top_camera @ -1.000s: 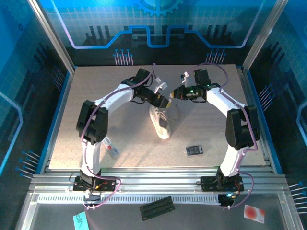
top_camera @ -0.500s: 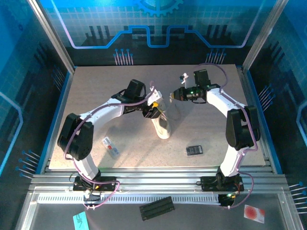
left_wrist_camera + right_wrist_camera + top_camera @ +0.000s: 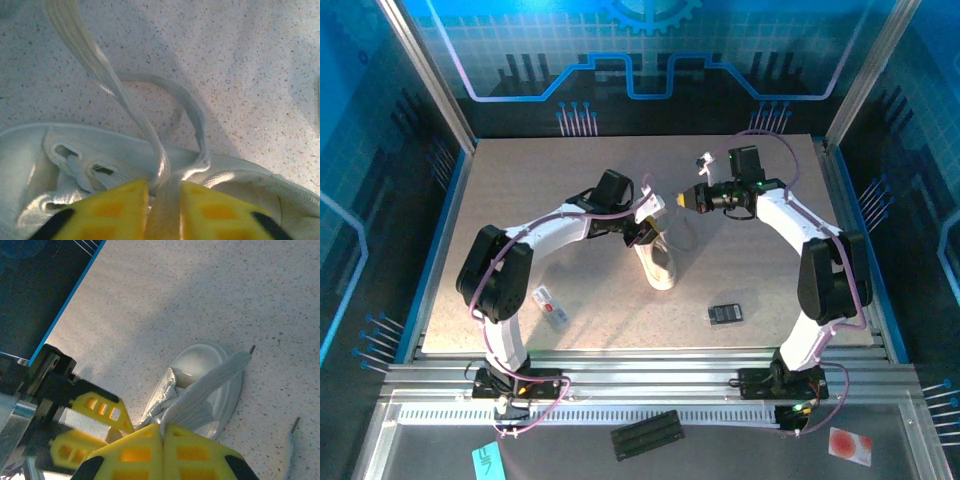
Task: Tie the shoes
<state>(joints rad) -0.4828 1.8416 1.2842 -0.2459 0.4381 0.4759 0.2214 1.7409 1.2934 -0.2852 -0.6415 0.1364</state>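
The small white sneaker (image 3: 657, 263) lies mid-table, toe away from the arms' bases. My left gripper (image 3: 647, 229) hovers over its far end, closing on a flat pale lace (image 3: 165, 210) that runs between the yellow fingers (image 3: 110, 210). From there the lace loops out over the table (image 3: 185, 100) and back to the eyelets of the shoe (image 3: 65, 155). My right gripper (image 3: 681, 200) is just beyond and to the right, shut on the other lace (image 3: 210, 385), which stretches from its fingertips (image 3: 135, 452) over the shoe (image 3: 197, 365). The left gripper's fingers (image 3: 100, 410) show alongside.
A small black device (image 3: 725, 313) lies right of the shoe near the front. A white-and-red packet (image 3: 550, 305) lies by the left arm's base. A black block (image 3: 647, 433) and a red-and-white piece (image 3: 850, 445) sit on the front rail tray.
The left arm dropped and pulled its gripper from beside the right gripper down onto the shoe's far end, its elbow swinging outward then partly back. The right gripper barely moved.
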